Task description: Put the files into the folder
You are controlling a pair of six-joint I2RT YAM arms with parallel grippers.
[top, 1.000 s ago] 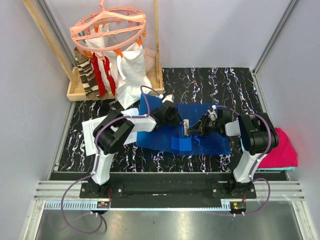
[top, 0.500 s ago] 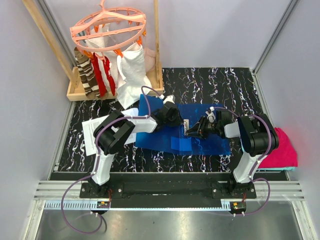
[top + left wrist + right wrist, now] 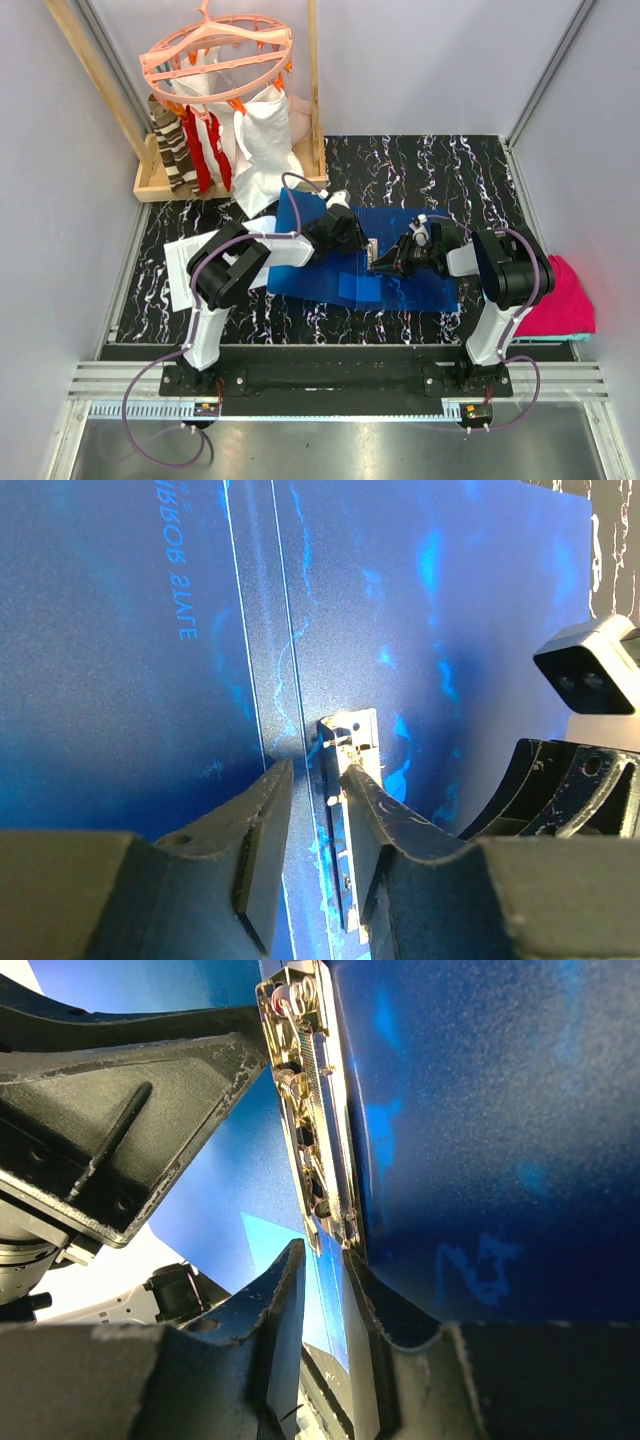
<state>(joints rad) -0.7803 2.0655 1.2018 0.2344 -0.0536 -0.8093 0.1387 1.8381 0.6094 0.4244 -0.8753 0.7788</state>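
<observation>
The blue folder (image 3: 410,285) lies open and flat in the middle of the table. Its metal clip (image 3: 372,254) sits at the centre fold. My left gripper (image 3: 357,245) reaches in from the left, its jaws a little apart and straddling the clip (image 3: 348,742) low over the blue sheet (image 3: 120,680). My right gripper (image 3: 384,262) reaches in from the right, its jaws narrowly apart with the tips at the clip's (image 3: 305,1110) near end. The files (image 3: 180,268), white sheets, lie at the left, partly under my left arm.
A folded magenta cloth (image 3: 565,295) lies at the right edge. A wooden rack (image 3: 160,180) at the back left holds a pink hanger (image 3: 215,55) with socks and a white cloth bag (image 3: 262,140). Grey walls close in both sides.
My right gripper has edged a little to the left towards the clip, and the folder's right edge has shifted slightly left. My left gripper has barely moved.
</observation>
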